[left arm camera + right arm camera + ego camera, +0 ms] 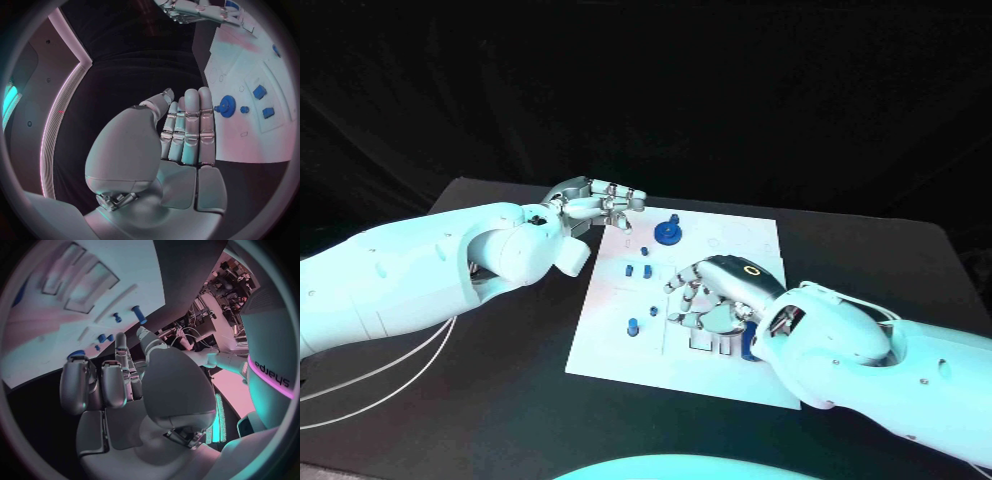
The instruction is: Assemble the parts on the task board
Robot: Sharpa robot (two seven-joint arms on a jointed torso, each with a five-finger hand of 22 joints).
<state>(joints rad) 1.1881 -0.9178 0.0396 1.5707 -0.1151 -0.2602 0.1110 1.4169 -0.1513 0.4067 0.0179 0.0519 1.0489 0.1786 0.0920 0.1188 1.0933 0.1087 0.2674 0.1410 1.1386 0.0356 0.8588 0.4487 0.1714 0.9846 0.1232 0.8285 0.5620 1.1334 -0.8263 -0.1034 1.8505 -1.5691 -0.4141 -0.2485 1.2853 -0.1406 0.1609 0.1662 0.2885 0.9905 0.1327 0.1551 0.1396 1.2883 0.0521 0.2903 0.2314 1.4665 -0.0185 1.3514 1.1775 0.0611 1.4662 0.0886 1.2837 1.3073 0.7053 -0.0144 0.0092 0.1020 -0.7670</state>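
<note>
The blue gear [669, 235] stands at three o'clock, just beside the left hand [597, 203] (fingers straight, holding nothing), the nearer hand.

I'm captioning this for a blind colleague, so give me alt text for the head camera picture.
Two white robot arms reach over a white board on a black table. The right robot hand hovers over the board's middle, while the left robot hand sits at its far left corner near a blue gear. Small blue pegs stand on the board.

A black table [473, 400] stood before a black backdrop [733, 90]; thin white cables [387, 385] hung from the left arm.
</note>
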